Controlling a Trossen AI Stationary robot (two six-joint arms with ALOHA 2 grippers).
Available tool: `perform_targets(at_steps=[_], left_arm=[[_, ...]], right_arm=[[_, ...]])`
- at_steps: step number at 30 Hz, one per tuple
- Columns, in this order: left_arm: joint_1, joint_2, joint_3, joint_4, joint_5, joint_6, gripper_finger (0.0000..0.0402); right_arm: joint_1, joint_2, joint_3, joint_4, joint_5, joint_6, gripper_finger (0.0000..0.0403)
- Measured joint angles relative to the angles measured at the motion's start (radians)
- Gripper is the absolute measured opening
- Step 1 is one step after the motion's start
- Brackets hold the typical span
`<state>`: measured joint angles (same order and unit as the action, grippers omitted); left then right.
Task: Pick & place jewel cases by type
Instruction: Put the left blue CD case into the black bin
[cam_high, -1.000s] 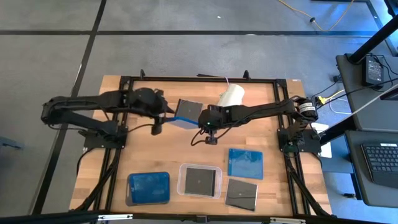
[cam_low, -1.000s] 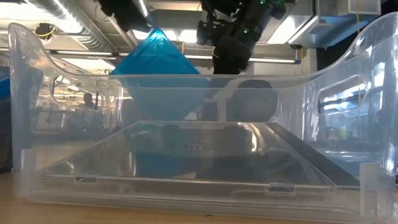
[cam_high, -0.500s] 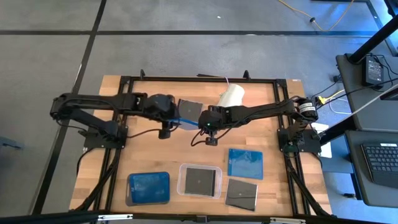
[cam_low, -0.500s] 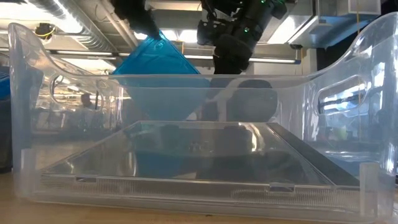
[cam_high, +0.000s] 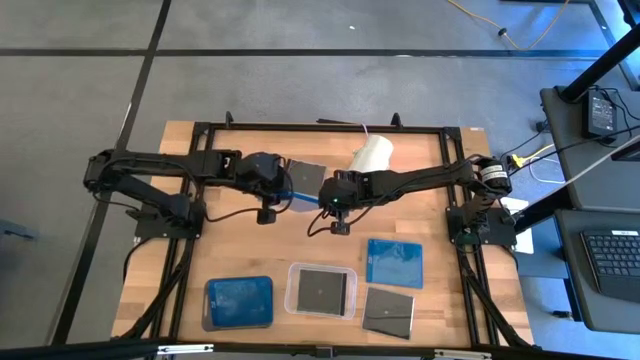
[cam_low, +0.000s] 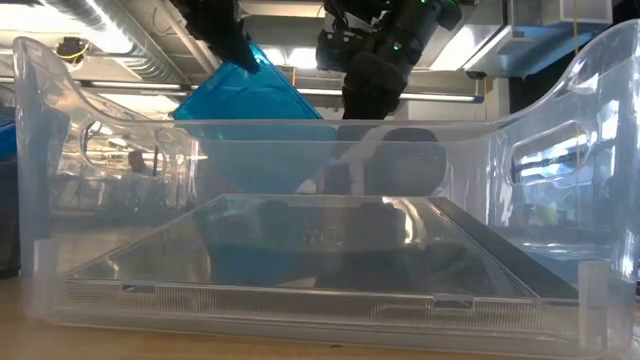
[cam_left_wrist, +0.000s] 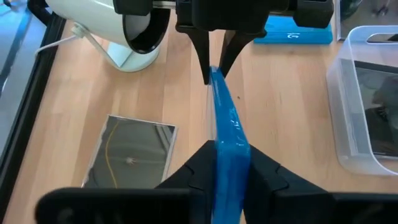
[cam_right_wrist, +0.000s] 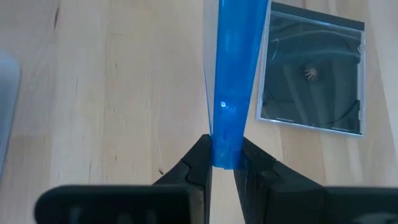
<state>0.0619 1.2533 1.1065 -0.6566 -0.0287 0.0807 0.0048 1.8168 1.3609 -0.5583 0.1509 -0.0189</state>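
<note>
Both sets of jaws are closed on the same blue case (cam_left_wrist: 227, 134), which stands on edge above the worktop (cam_high: 250, 250) between the two arms. The left gripper (cam_left_wrist: 230, 163) pinches one edge of it; the right gripper (cam_right_wrist: 224, 158) pinches the opposite edge, so the case hangs in a two-handed hold, a handover in mid-step. From the low view the case (cam_low: 250, 100) shows tilted, one corner down, with the left gripper at its top corner and the right gripper beside it.

Just beside the jaws, flat on the worktop, lies a dark case (cam_right_wrist: 314, 74). A little beyond it stands the white cylinder (cam_high: 372, 155). Well apart from the jaws, toward the near edge, are the sorting spots: a tray (cam_high: 238, 322) holding a blue case (cam_high: 240, 300), a clear tray (cam_high: 295, 290) with a dark case (cam_high: 322, 290) in it, another blue case (cam_high: 393, 262) lying loose and another dark case (cam_high: 388, 310) beside it.

As I judge it, the step in hand is passing the blue case from one arm to the other. The next move calls for one pair of jaws to let go while the other keeps its pinch firm, since a thin case held by an edge can swing or slip. Then the holder must carry it to the tray with the blue case and lay it flat.
</note>
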Motion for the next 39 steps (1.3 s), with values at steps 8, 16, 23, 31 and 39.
perform_targets(at_steps=[8,16,23,31,39], left_arm=[[0.000,-0.029,0.000,-0.010,0.022,-0.051,0.0037],[-0.019,-0.177,-0.050,-0.013,0.027,-0.217,0.0033],[-0.102,-0.420,-0.282,0.158,-0.026,-0.413,0.0038],[-0.237,-0.633,-0.457,0.317,-0.024,-0.583,0.0035],[-0.421,-0.746,-0.568,0.336,-0.111,-0.721,0.0033]], right_arm=[[0.000,-0.002,0.002,-0.015,-0.025,-0.020,0.0079],[-0.001,-0.002,-0.001,-0.081,0.141,0.000,0.0094],[-0.001,-0.012,0.000,-0.076,0.173,-0.019,0.0095],[-0.003,-0.067,0.000,-0.050,0.170,-0.004,0.0096],[-0.003,-0.083,0.000,-0.055,0.121,0.064,0.0096]])
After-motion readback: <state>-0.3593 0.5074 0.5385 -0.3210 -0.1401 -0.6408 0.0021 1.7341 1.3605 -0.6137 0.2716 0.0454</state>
